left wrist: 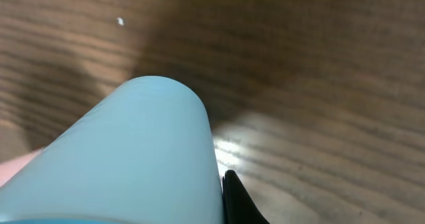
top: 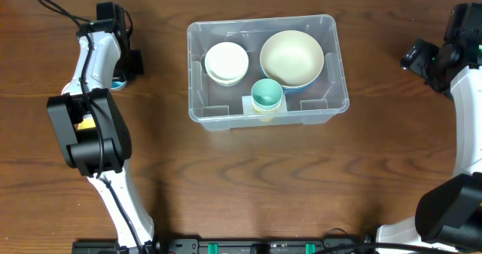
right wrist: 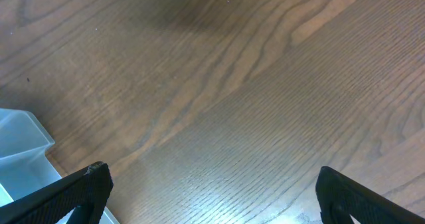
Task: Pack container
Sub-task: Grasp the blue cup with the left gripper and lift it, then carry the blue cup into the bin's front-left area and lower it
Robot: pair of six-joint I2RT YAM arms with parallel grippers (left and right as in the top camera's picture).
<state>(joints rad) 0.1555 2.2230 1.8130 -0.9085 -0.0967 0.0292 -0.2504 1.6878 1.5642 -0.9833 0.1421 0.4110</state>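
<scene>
The container [top: 335, 65] is a large clear plastic bin at the table's centre. It holds a stack of white bowls [top: 226, 62], a large cream bowl [top: 291, 56] nested in a blue one, and a teal cup [top: 266, 94] on a pale cup. My left gripper [top: 126, 67] is at the far left, shut on a light blue cup [left wrist: 133, 157]. Its one visible black finger [left wrist: 234, 194] presses on the cup's side; the other finger is hidden. A sliver of the cup shows overhead [top: 118, 83]. My right gripper [right wrist: 212, 177] is open and empty above bare wood, right of the container [right wrist: 20, 151].
The brown wooden table [top: 248, 186] fills all views. The left arm's body [top: 86, 130] stands at the left, the right arm [top: 467, 81] along the right edge. The arm bases sit at the front edge.
</scene>
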